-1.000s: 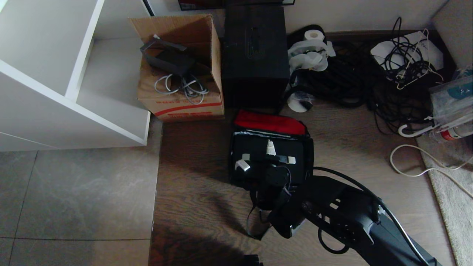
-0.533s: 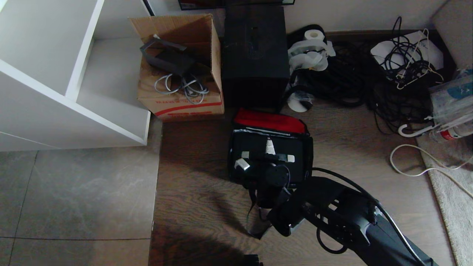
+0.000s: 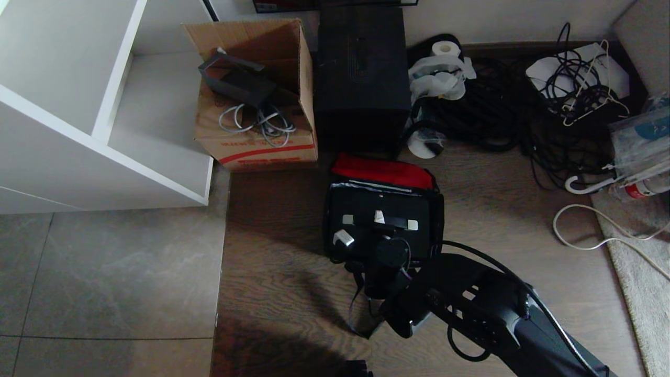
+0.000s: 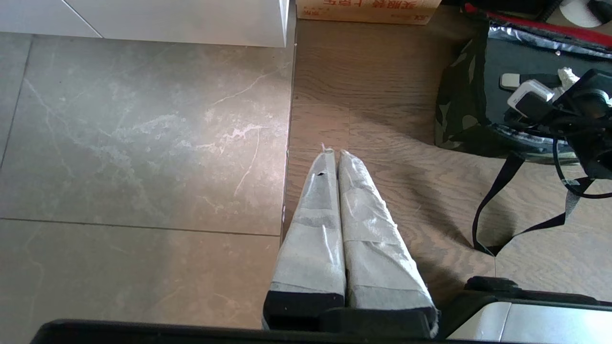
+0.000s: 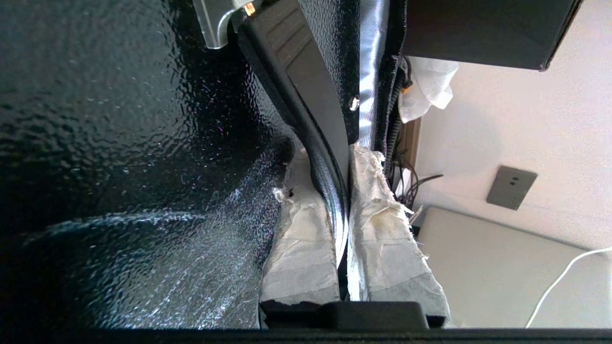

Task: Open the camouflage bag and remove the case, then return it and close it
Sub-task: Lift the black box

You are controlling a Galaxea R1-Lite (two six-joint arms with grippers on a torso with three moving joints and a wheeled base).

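Note:
The camouflage bag (image 3: 329,230) lies open on the wooden floor, its red-lined lid (image 3: 384,172) folded back toward the wall. Inside it lies the black case (image 3: 361,204), flat, with its strap handle (image 3: 400,223) across the top. My right gripper (image 3: 381,222) reaches down onto the case from the near side. In the right wrist view the right gripper (image 5: 334,160) is shut on the black handle (image 5: 311,91), which runs between the taped fingers. My left gripper (image 4: 333,152) hangs shut and empty over the floor, left of the camouflage bag (image 4: 454,110).
A brown cardboard box (image 3: 256,131) and a taller black box (image 3: 361,73) stand behind the bag. A white shelf unit (image 3: 78,115) fills the left. Tangled cables (image 3: 523,115) and a rug (image 3: 638,272) lie to the right. The bag's black straps (image 3: 361,309) trail on the floor.
The right gripper's fingers have closed on the case's handle; they stood apart over it before. The arm sank slightly. Bag and case have not moved.

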